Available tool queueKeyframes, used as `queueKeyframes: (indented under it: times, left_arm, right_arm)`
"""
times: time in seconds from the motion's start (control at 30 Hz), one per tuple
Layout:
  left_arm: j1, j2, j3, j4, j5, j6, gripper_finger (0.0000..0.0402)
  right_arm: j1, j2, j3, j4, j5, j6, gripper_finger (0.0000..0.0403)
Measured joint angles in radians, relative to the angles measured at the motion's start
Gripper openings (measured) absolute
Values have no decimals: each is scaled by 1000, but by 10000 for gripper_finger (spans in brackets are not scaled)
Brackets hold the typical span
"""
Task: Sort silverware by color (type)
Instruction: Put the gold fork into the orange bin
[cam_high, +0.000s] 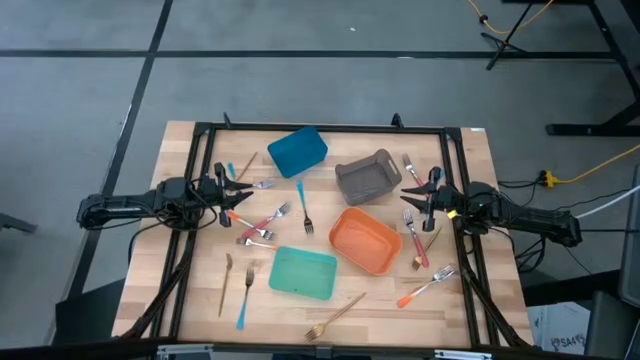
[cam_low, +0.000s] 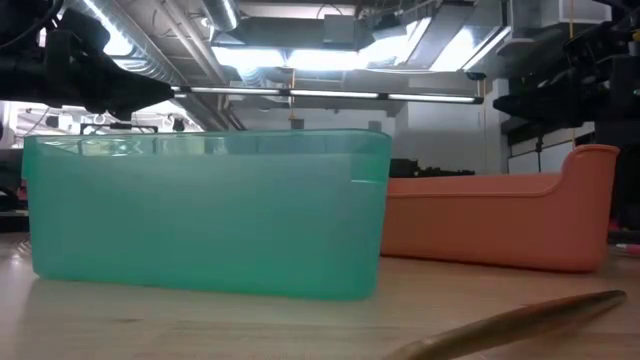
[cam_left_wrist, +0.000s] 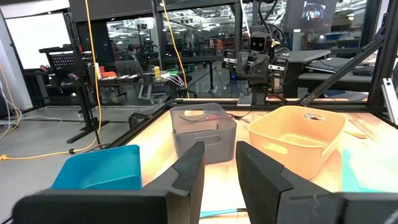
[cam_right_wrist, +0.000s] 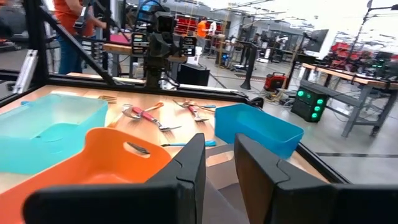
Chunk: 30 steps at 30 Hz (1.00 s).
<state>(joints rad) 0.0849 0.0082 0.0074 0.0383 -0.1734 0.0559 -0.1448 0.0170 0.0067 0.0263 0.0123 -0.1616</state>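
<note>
**Sorting barely begun**

My left fingers (cam_high: 243, 189) and right fingers (cam_high: 408, 190) hung slightly parted, holding nothing. Most forks (cam_high: 262, 222) lay scattered on the tabletop (cam_high: 190, 260) (one in the orange bin (cam_high: 365, 240)). Next I needed to descend and pinch one.

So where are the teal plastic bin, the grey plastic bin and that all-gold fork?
teal plastic bin (cam_high: 303, 273): high view, bare floor.
grey plastic bin (cam_high: 366, 178): high view, inner floor.
all-gold fork (cam_high: 335, 318): high view, mid-handle.
</note>
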Motion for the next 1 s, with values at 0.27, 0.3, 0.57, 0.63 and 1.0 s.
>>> queueKeyframes:
  times: [0.27, 0.3, 0.57, 0.63, 1.0]
  left_arm:
    - [0, 0, 0, 0, 0, 0, 85]
    - [0, 0, 0, 0, 0, 0, 85]
    - [0, 0, 0, 0, 0, 0, 85]
    - [0, 0, 0, 0, 0, 0, 85]
    - [0, 0, 0, 0, 0, 0, 85]
  right_arm:
    - [0, 0, 0, 21, 2, 97, 76]
    - [0, 0, 0, 22, 2, 131, 76]
    - [0, 0, 0, 24, 24, 294, 76]
    - [0, 0, 0, 24, 42, 302, 76]
    - [0, 0, 0, 25, 119, 492, 137]
